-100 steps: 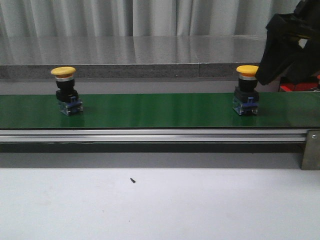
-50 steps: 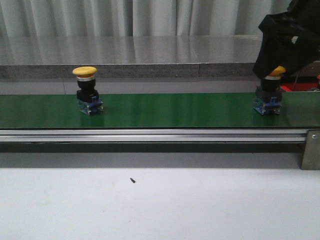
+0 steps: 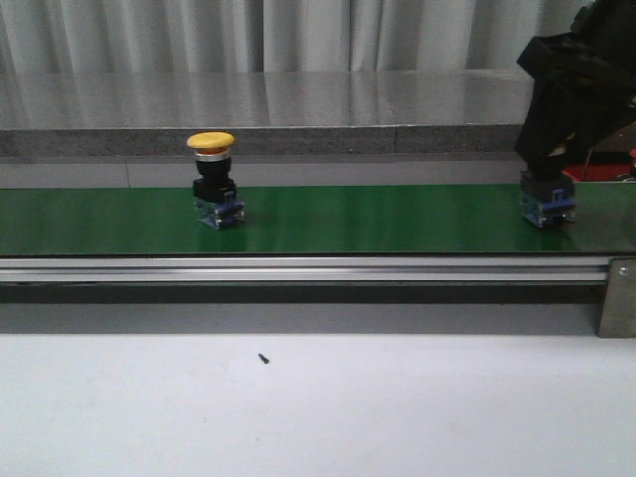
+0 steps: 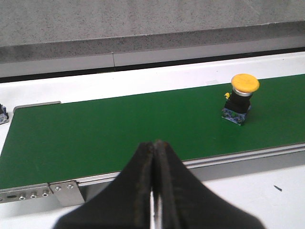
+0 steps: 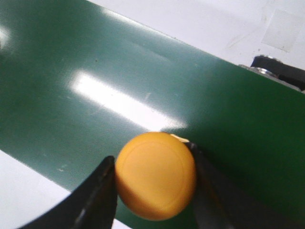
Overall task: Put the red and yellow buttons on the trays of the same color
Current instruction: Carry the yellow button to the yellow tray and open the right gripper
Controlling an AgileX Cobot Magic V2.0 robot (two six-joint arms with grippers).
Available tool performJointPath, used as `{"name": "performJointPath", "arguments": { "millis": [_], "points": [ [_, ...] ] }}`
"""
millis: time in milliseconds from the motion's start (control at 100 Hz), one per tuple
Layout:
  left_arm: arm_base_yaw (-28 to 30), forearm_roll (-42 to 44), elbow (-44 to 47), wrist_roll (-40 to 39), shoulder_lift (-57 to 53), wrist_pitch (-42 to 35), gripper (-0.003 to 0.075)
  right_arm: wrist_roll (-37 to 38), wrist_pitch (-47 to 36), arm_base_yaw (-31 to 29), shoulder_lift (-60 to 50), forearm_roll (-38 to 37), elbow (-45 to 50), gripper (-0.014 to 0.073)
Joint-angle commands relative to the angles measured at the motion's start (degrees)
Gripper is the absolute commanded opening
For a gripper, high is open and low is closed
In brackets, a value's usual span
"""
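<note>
At the frame's right edge, the right gripper clasps a yellow button by its cap. The left gripper is clenched empty. The smooth round cap could slip free if the belt drags its base.

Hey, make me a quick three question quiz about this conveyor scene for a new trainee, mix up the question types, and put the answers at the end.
1. True or false: the left gripper is closed with nothing between its fingers.
2. Multiple choice: the cap of the yellow button at the belt's right end sits A) between the right gripper's fingers, B) on a tray, C) on the white table.
3. Short answer: what is the free yellow button standing on?

Key
1. True.
2. A; the wrist view shows a finger on each side of the cap.
3. The green conveyor belt, upright, with no gripper near it.
</note>
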Motion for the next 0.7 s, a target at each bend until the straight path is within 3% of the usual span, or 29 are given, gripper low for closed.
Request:
{"name": "performJointPath", "arguments": {
  "millis": [0, 190, 450, 690],
  "points": [
    [-0.4, -0.9, -1.5, 0.0, 0.1, -4.5, -0.0019, 0.5, 0.6, -1.8, -4.7, 1.2, -2.3, 0.0217],
    [-0.4, -0.9, -1.5, 0.0, 0.1, -4.5, -0.002, 0.6, 6.1, -9.4, -10.9, 1.2, -2.1, 0.0217],
    [-0.4, -0.9, -1.5, 0.0, 0.1, -4.5, -0.002, 0.1, 10.6, -26.4, -14.8, 1.3, -2.0, 0.0217],
    [-0.4, -1.0, -1.5, 0.0, 0.1, -4.5, -0.002, -2.2, 6.2, -35.9, -14.3, 5.1, -1.4, 0.0217]
  ]
}}
